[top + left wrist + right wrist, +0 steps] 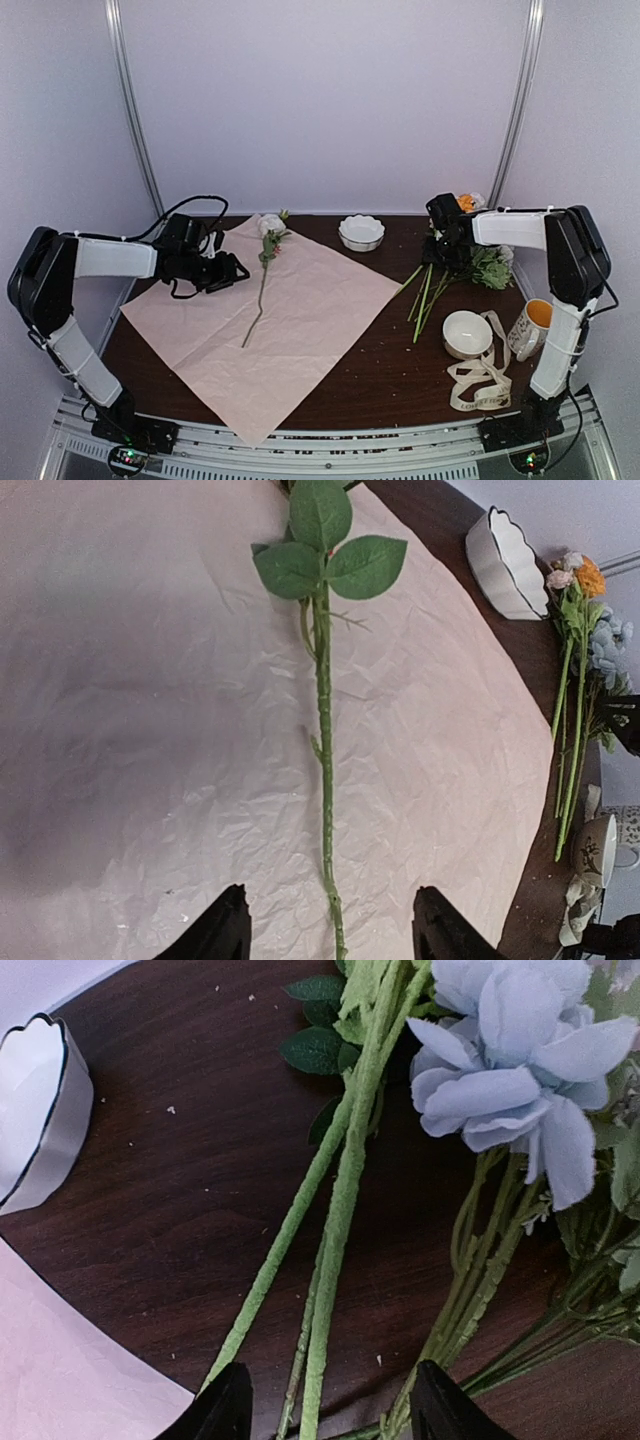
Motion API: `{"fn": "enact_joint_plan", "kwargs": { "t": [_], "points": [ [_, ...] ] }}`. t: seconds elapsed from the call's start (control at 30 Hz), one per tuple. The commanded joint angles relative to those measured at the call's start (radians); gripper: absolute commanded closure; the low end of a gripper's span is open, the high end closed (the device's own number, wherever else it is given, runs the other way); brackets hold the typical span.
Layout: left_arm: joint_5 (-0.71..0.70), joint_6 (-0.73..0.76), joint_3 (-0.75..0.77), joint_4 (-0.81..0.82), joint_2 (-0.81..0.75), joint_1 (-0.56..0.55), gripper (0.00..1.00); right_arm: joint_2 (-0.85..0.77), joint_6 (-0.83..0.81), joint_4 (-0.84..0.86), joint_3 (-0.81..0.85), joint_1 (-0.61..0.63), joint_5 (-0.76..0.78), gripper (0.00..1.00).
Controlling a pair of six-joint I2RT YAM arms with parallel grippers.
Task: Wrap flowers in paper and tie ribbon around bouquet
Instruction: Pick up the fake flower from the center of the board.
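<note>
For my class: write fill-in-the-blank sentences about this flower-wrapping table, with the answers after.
1. A single flower stem lies on the pink ____.
2. The left hand hovers to the left of that stem with its jaws ____, not shut.
3. The right hand hangs over the other ____ on the dark table.
4. The cream ____ lies near the right arm's base.
Missing words: paper; open; flowers; ribbon.

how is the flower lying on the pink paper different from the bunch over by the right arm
The single flower lies alone on the pink paper; the bunch is several stems on the bare dark table. The single flower's bloom is whitish; the bunch shows blue and orange blooms. Both have green stems, with their blooms toward the far side.
</note>
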Motion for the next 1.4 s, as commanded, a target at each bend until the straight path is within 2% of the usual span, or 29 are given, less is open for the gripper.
{"fn": "enact_joint_plan", "kwargs": {
  "t": [0.0, 0.2, 0.27, 0.37, 0.53, 0.63, 0.9, 0.97, 1.03, 1.37],
  "points": [
    [-0.113, 0.043, -0.010, -0.029, -0.093, -0.012, 0.41, 0.085, -0.013, -0.096, 0.103, -0.010, -0.006, 0.46],
    [-0.150, 0.077, 0.003, -0.063, -0.139, -0.022, 0.41, 0.097, -0.015, -0.106, 0.118, -0.023, -0.008, 0.54],
    [-0.150, 0.081, 0.011, -0.064, -0.140, -0.024, 0.41, 0.117, -0.035, -0.128, 0.141, -0.031, -0.046, 0.54],
    [-0.147, 0.083, 0.024, -0.066, -0.141, -0.024, 0.41, 0.183, -0.070, -0.262, 0.263, -0.050, -0.131, 0.56],
    [-0.152, 0.104, 0.039, -0.085, -0.156, -0.024, 0.41, 0.261, -0.082, -0.368, 0.350, -0.069, -0.266, 0.53],
    [-0.156, 0.111, 0.039, -0.084, -0.164, -0.024, 0.41, 0.312, -0.074, -0.439, 0.423, -0.074, -0.275, 0.56],
    [-0.170, 0.155, 0.042, -0.107, -0.195, -0.024, 0.41, 0.368, -0.066, -0.461, 0.436, -0.078, -0.343, 0.69],
    [-0.175, 0.165, 0.044, -0.113, -0.201, -0.024, 0.41, 0.363, -0.055, -0.443, 0.414, -0.078, -0.341, 0.83],
    [-0.178, 0.170, 0.045, -0.114, -0.210, -0.024, 0.41, 0.333, -0.037, -0.407, 0.382, -0.078, -0.326, 0.91],
    [-0.187, 0.180, 0.050, -0.122, -0.213, -0.024, 0.41, 0.201, -0.041, -0.419, 0.355, -0.078, -0.176, 0.93]
  ]
}}
